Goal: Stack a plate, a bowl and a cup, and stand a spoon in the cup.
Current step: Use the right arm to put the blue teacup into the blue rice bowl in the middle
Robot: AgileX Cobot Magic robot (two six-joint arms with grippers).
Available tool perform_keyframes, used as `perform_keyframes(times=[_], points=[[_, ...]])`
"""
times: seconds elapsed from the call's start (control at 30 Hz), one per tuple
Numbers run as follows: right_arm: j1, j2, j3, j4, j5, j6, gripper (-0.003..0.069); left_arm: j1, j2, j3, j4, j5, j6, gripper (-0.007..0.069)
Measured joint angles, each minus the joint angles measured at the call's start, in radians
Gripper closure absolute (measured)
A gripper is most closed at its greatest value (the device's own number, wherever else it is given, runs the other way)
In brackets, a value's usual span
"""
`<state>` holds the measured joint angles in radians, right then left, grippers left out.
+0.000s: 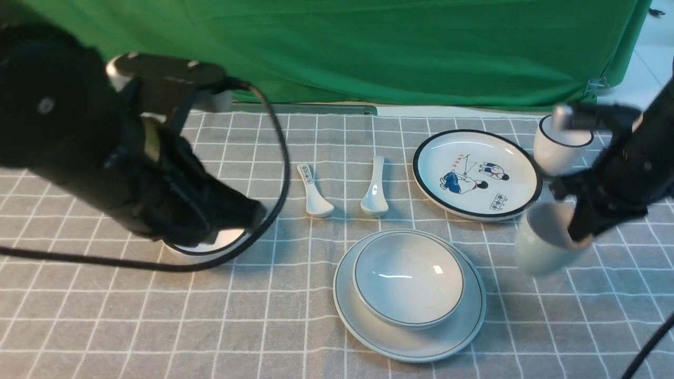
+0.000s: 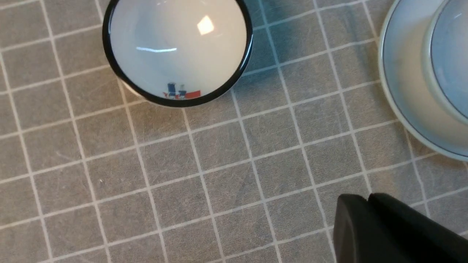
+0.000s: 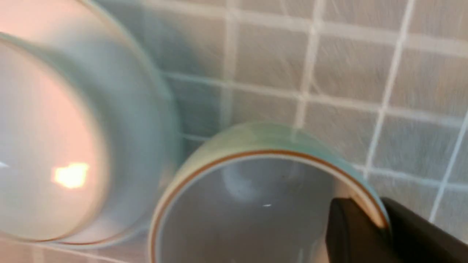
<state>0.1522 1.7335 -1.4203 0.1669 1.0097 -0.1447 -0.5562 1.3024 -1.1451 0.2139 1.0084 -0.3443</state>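
The cup (image 1: 542, 242), blurred, is clamped by its rim in my right gripper (image 3: 367, 223), one finger inside and one outside, just right of the bowl (image 1: 408, 279) resting on the plate (image 1: 368, 326). Two spoons lie behind them. My left gripper (image 2: 365, 204) is clenched on nothing.

Left arm (image 1: 79, 152): bulky matte black shell, with a rounded joint housing carrying one small grey round cap (image 1: 46, 105). Dark oval plate (image 1: 166, 71) on top, pale grey edge. Thick black cable (image 1: 284, 158) runs from it.

Right arm (image 1: 626, 173): black, with a short silver-grey cylinder (image 1: 564, 117). Thinner black cable (image 1: 650, 342) at the counter's (image 1: 158, 326) near right corner.

Left fingers (image 2: 384, 233) and right fingers (image 3: 351, 233): matte black, blocky, unmarked.
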Motion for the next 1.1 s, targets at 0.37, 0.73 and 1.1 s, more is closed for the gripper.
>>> perform_keyframes(times=[0.37, 0.73, 1.1], points=[[0.29, 0.095, -0.091, 0.025, 0.007, 0.003, 0.0579, 0.02, 0.001, 0.035, -0.053, -0.103, -0.003, 0.0615], [0.337, 0.182, -0.091, 0.01, -0.105, 0.031, 0.0539, 0.02, 0.001, 0.035, -0.083, -0.115, -0.003, 0.0615], [0.339, 0.201, -0.091, 0.007, -0.101, 0.051, 0.043, 0.02, 0.001, 0.035, -0.096, -0.126, -0.003, 0.0615]])
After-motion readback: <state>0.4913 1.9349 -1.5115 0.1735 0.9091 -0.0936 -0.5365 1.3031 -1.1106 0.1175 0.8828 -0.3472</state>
